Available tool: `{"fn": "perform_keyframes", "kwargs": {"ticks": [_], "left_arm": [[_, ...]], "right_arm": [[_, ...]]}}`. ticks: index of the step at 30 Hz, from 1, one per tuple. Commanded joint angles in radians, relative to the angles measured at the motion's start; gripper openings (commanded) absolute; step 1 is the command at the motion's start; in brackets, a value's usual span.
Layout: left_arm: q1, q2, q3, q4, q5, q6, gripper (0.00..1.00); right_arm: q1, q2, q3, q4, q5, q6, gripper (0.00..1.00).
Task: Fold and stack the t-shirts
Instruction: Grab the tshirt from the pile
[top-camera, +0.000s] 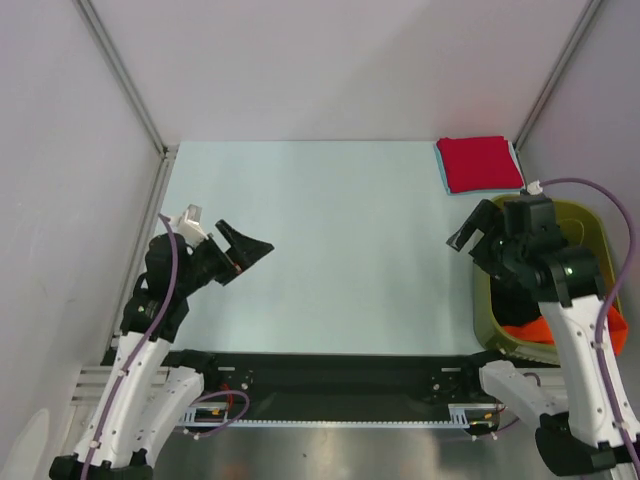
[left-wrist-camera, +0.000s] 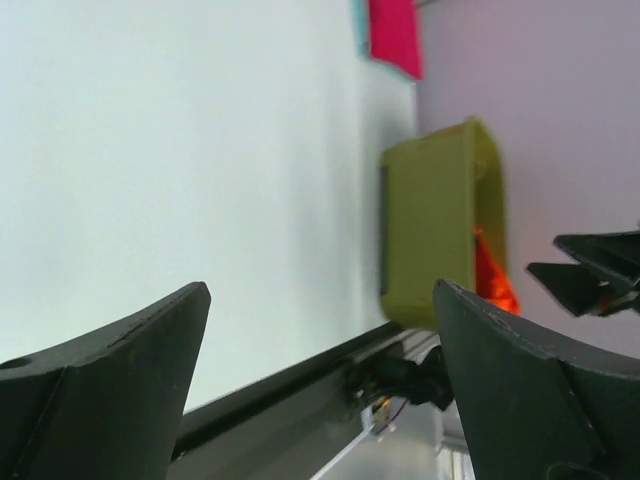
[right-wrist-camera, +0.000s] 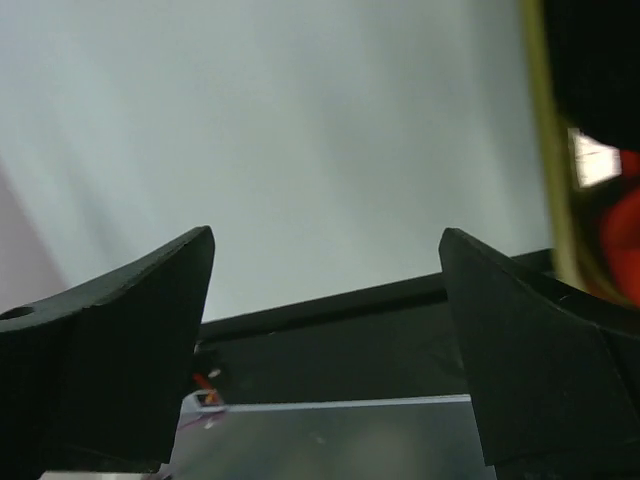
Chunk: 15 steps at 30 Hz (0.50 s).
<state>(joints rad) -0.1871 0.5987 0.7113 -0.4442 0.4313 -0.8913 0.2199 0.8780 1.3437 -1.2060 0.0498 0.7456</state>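
The orange t-shirt (top-camera: 528, 330) lies crumpled inside the olive-green bin (top-camera: 592, 214) at the near right edge of the table (top-camera: 340, 260). The left hand (top-camera: 245, 255) hangs released and empty above the table's near left. The right hand (top-camera: 470, 235) is released and empty over the bin's left rim. The red t-shirt (top-camera: 480, 163) lies folded at the far right corner, on a teal layer (top-camera: 441, 170).
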Motion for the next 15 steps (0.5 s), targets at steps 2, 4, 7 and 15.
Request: {"fn": "perform_keyframes", "kwargs": {"ticks": [2,4,7,15], "left_arm": [[0.006,0.070,0.141,-0.247,-0.100,0.178,1.00],[0.006,0.084,0.177,-0.283,-0.098,0.199,1.00],[0.020,0.101,0.243,-0.323,-0.065,0.265,1.00],[0.026,0.167,0.441,-0.340,0.024,0.482,1.00]], "right_arm": [[-0.062,0.117,0.058,-0.256,0.242,-0.139,1.00],[-0.105,0.186,0.081,-0.266,0.242,-0.179,1.00],[-0.210,0.190,0.101,-0.228,0.310,-0.190,1.00],[-0.433,0.248,0.061,-0.049,0.378,-0.330,0.82]]}}
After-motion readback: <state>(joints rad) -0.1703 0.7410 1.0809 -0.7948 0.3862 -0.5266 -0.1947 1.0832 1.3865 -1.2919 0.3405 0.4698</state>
